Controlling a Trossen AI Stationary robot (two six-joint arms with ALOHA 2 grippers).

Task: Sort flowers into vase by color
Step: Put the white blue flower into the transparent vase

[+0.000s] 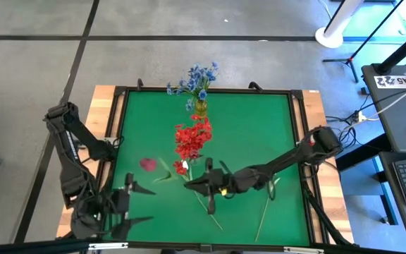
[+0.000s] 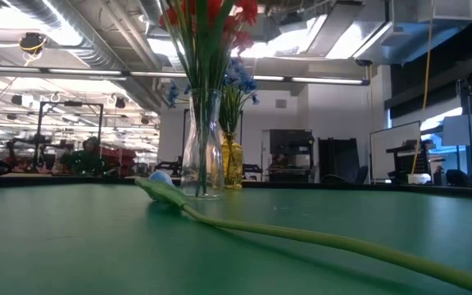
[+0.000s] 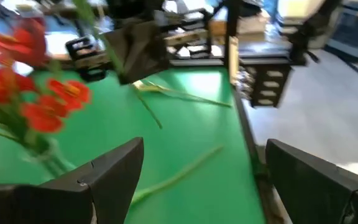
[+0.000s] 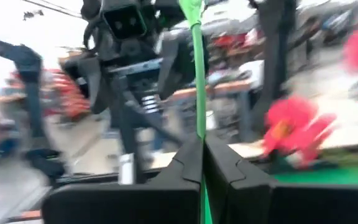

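Note:
My right gripper [image 1: 194, 185] hovers over the mat's middle, shut on a green stem [image 4: 198, 93]. A red-pink rosebud [image 1: 148, 164] shows just to its left; whether it belongs to that stem I cannot tell. Red blooms [image 1: 192, 140] stand in a clear vase [image 2: 201, 156]. Blue sprigs [image 1: 197, 77] stand in a yellow vase [image 2: 232, 168] behind it. A pale-budded flower [image 2: 161, 183] lies flat on the mat, stem toward the near edge. My left gripper [image 1: 134, 204] moves, open, at the near left corner. My right gripper pinches the green stem [image 4: 199, 146] between its two fingers, which come level from the table's right. The stem crosses the fingers and rises out of the wrist view's top past a leaf [image 4: 191, 7]. It is lifted off the mat.
Two loose stems lie on the green mat near the front, one [image 1: 214, 212] below my right gripper and one [image 1: 263, 215] nearer the right edge. A raised dark frame [image 1: 298, 134] borders the mat. Bare mat lies left and right of the vases.

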